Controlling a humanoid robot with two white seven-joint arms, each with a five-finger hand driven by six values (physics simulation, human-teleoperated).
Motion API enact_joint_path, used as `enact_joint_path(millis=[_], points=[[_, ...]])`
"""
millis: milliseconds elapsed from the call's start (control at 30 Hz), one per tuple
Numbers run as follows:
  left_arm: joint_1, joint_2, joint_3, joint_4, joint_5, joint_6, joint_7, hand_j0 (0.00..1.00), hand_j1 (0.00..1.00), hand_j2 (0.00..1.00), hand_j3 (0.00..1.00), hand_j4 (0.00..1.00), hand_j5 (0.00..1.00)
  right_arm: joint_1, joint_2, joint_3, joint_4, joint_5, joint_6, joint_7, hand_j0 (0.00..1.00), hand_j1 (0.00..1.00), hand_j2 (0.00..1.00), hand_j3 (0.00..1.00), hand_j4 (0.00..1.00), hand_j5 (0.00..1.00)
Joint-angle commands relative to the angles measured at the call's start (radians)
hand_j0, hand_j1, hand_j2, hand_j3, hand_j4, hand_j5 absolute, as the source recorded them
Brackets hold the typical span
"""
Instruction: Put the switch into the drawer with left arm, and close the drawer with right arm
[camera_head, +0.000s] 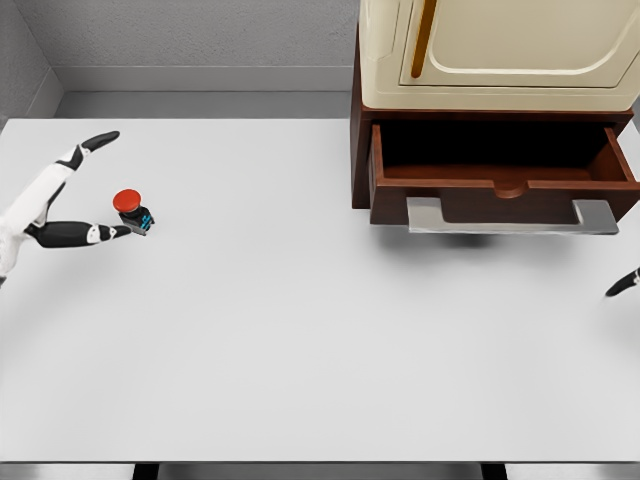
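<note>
Fingers (100, 140) of the left hand (60, 195) are spread wide at the left edge of the frame — one dark-tipped finger reaches up and to the right, another lies level with its tip touching the switch (133, 209). Nothing is clasped. That switch, a red button on a small dark base, sits on the white table (300, 330) at mid-left, well apart from the drawer (505, 170). At the upper right the dark wooden drawer stands pulled out from a cream cabinet (500, 55), its grey handle (510, 218) facing the table. Only a dark fingertip of the right hand (625, 284) shows at the right edge — whether its fingers are curled or spread cannot be told.
</note>
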Motion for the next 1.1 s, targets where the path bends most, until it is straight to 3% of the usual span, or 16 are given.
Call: enact_joint_path(millis=[0,233,467,567,833,1067], points=[[0.000,-0.019,-0.004,0.000,0.051,0.001,-0.002,1.00,1.00,1.00,1.00,1.00,1.00,0.000,-0.001,-0.007,-0.002,-0.022,0.003,0.000,0.68,0.68,0.68,0.68,0.68,0.68],[-0.014,-0.089,-0.015,0.122,0.097,0.089,-0.009,1.00,1.00,1.00,1.00,1.00,1.00,0.012,-0.001,-0.004,-0.003,-0.022,0.003,0.000,0.71,0.71,0.71,0.71,0.71,0.71],[-0.029,-0.114,-0.033,0.168,0.097,0.211,-0.015,1.00,1.00,1.00,1.00,1.00,1.00,0.025,-0.001,-0.004,-0.003,-0.022,0.003,0.000,0.67,0.67,0.67,0.67,0.67,0.67],[-0.052,-0.129,-0.035,0.218,0.097,0.216,-0.016,1.00,1.00,1.00,1.00,1.00,1.00,0.026,-0.007,-0.004,-0.005,-0.022,0.003,0.000,0.67,0.67,0.67,0.67,0.67,0.67],[-0.083,-0.167,-0.033,0.261,0.096,0.236,-0.016,0.98,0.98,0.98,0.98,0.98,0.98,0.026,-0.010,-0.005,-0.006,-0.023,0.003,0.000,0.68,0.68,0.68,0.68,0.68,0.68],[-0.084,-0.187,-0.035,0.264,0.096,0.256,-0.016,0.83,0.83,0.83,0.83,0.83,0.83,0.023,-0.014,-0.002,-0.008,-0.050,0.003,0.000,0.67,0.67,0.67,0.67,0.67,0.67]])
